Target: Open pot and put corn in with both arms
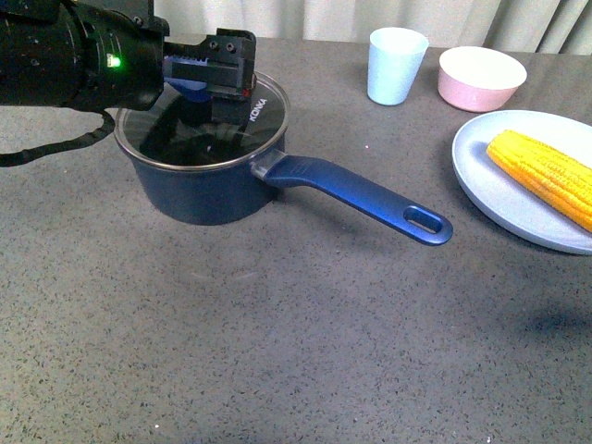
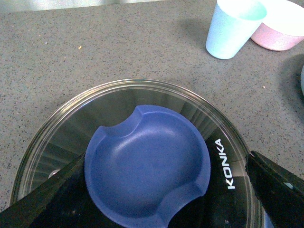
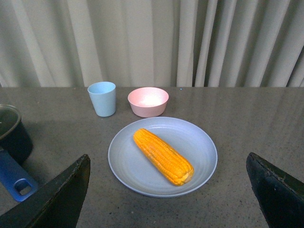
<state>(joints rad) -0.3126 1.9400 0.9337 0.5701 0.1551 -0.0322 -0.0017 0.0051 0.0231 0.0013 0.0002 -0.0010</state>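
The dark blue pot [image 1: 199,190] stands at the left with its glass lid [image 1: 166,139] on. Its long handle [image 1: 370,199] points toward the front right. My left gripper [image 1: 211,79] hangs open over the lid. In the left wrist view its fingers [image 2: 52,199] stand either side of the blue knob [image 2: 147,166] without touching it. The yellow-orange corn [image 1: 546,176] lies on a pale blue plate [image 1: 499,199] at the right. In the right wrist view my right gripper [image 3: 168,204] is open, short of the plate [image 3: 199,142] and above the table, facing the corn [image 3: 162,156]. It is out of the front view.
A light blue cup [image 1: 396,65] and a pink bowl [image 1: 481,77] stand at the back, between pot and plate. A curtain [image 3: 152,42] hangs behind the grey table. The pot's handle [image 3: 16,180] shows at the edge of the right wrist view.
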